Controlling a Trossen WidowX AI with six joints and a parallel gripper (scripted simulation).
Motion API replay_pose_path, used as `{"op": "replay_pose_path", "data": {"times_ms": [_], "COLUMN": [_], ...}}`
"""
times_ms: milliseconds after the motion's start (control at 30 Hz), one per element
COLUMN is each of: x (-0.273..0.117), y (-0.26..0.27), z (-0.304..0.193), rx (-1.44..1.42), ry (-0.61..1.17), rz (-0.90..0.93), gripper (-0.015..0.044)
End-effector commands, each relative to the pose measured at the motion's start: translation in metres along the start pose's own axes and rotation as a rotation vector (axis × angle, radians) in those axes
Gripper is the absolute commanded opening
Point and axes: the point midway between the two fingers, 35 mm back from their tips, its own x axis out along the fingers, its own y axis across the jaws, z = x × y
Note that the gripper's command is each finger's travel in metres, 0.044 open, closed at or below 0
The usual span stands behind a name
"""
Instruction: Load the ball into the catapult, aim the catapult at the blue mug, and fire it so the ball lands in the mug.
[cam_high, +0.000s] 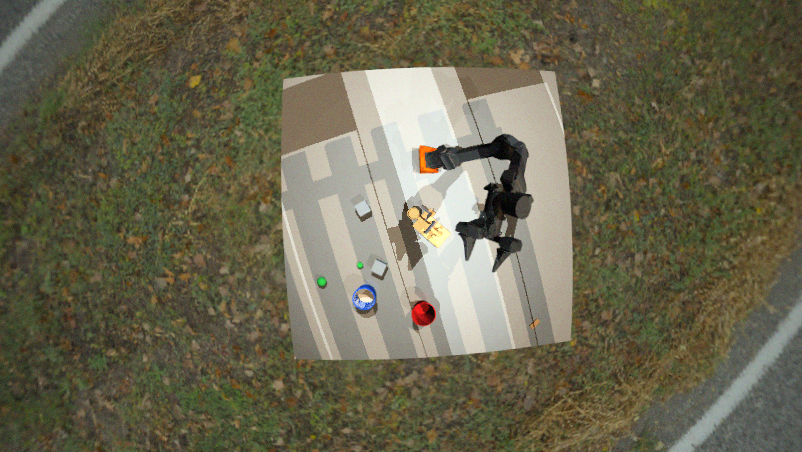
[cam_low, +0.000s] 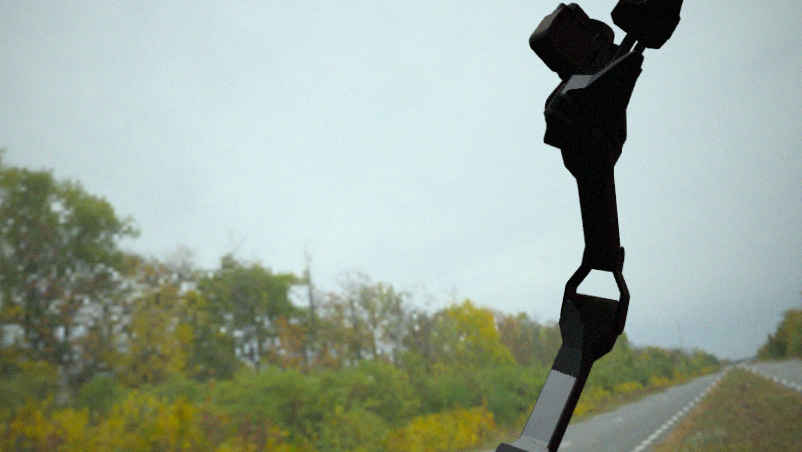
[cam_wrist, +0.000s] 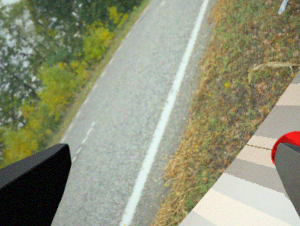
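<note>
The yellow catapult (cam_high: 439, 236) lies near the middle of the mat, its round cup at the upper left end; I see no ball in it. The blue mug (cam_high: 359, 304) stands at the lower left. A larger green ball (cam_high: 321, 281) and a smaller green ball (cam_high: 360, 265) lie near it; I cannot tell whether either is the task's ball. My gripper (cam_high: 480, 265) (cam_wrist: 176, 155) is open and empty, raised to the right of the catapult. It hides the mat beneath it. In the exterior view the gripper is partly cut off at the top.
A red mug (cam_high: 423, 313) (cam_wrist: 285, 140) stands right of the blue mug. Two grey blocks (cam_high: 362, 209) (cam_high: 379, 268) lie left of the catapult. The orange arm base (cam_high: 429, 169) is above the catapult. A small orange block (cam_high: 534, 323) lies at the lower right.
</note>
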Motion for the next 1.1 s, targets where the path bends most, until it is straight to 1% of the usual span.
{"op": "replay_pose_path", "data": {"times_ms": [0, 500, 800, 1067], "x": [0.015, 0.055, 0.066, 0.071], "y": [-0.023, -0.104, -0.144, -0.178], "z": [-0.004, -0.036, -0.057, -0.078], "rx": [-0.093, -0.461, -0.687, -0.882], "ry": [0.037, 0.267, 0.441, 0.62], "rz": [-0.068, -0.261, -0.317, -0.329], "gripper": [0.044, 0.044, 0.044, 0.044]}}
